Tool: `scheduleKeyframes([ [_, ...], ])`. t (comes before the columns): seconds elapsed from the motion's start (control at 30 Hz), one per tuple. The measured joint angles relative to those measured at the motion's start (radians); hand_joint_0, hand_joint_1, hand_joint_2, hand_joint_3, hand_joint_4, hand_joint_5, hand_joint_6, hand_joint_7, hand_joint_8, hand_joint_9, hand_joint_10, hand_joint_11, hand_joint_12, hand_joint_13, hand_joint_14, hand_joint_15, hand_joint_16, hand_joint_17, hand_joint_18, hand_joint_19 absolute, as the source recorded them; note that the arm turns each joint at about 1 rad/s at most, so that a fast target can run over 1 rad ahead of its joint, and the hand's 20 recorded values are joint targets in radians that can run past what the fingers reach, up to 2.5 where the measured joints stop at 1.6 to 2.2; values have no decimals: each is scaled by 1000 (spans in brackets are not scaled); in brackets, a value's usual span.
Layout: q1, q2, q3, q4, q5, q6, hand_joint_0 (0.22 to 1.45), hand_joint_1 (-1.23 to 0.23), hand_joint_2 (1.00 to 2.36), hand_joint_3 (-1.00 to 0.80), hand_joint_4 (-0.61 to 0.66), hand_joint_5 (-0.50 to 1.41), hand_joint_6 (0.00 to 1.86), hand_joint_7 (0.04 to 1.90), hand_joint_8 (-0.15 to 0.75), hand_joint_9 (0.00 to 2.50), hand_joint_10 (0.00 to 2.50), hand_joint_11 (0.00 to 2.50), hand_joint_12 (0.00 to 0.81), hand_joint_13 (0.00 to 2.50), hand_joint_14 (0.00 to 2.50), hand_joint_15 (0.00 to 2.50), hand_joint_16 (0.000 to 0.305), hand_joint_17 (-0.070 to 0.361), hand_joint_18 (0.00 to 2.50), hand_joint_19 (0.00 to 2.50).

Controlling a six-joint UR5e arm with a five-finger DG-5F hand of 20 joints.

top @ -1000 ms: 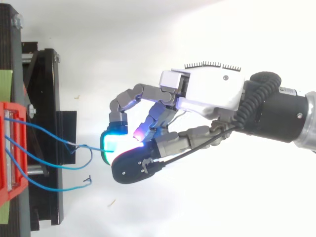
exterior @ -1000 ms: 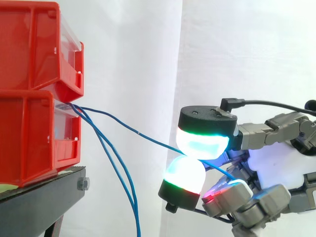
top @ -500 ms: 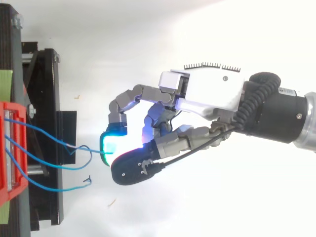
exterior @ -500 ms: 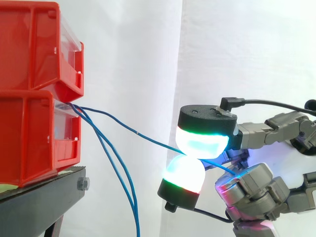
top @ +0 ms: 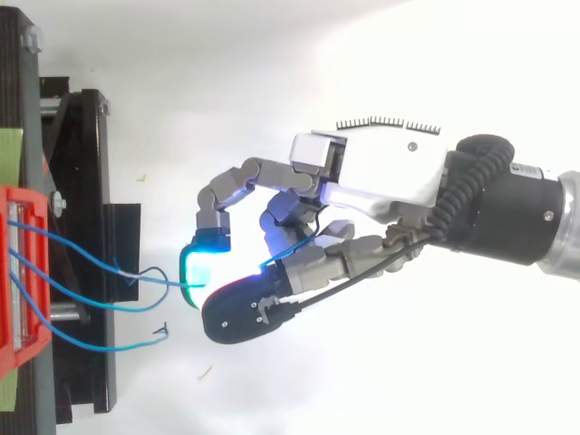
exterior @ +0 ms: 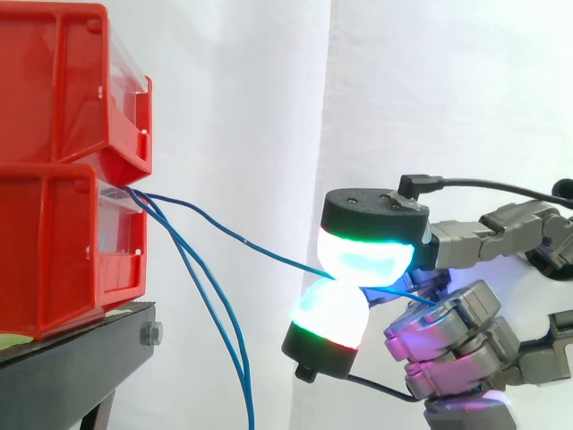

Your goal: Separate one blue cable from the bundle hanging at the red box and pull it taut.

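Note:
Three blue cables come out of the lower red box [exterior: 63,242]. One blue cable [exterior: 242,240] runs right from the box front in a shallow sag. My hand [exterior: 448,313] is shut on it: two glowing fingertips [exterior: 363,260] pinch it between them, to the right of the box. The cable's loose end runs on past the pinch toward the curled fingers. The other two cables [exterior: 215,313] hang down from the box. In the top view the hand [top: 372,195] reaches in from the right, and the pinched cable [top: 100,258] leads left to the box [top: 18,281].
A second red box [exterior: 72,85] is stacked on the lower one. Both rest on a black stand [exterior: 81,358] at the left. A white curtain hangs behind.
The lower fingers have curled in under the palm. The pinching fingertips have held the cable and barely shifted.

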Motion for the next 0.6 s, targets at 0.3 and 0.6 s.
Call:
scheduleKeyframes([
  [0.3, 3, 0, 0, 52, 1, -20, 743, -754, 1017, -294, 76, -213, 859, 1048, 331, 915, 1451, 1519, 391, 855, 2054, 1545, 40, 90, 1235, 1372],
  [0.6, 4, 0, 0, 57, 2, -26, 745, -755, 1016, -295, 76, -213, 859, 1048, 332, 914, 1457, 1509, 385, 852, 2062, 1526, 40, 90, 1234, 1378],
])
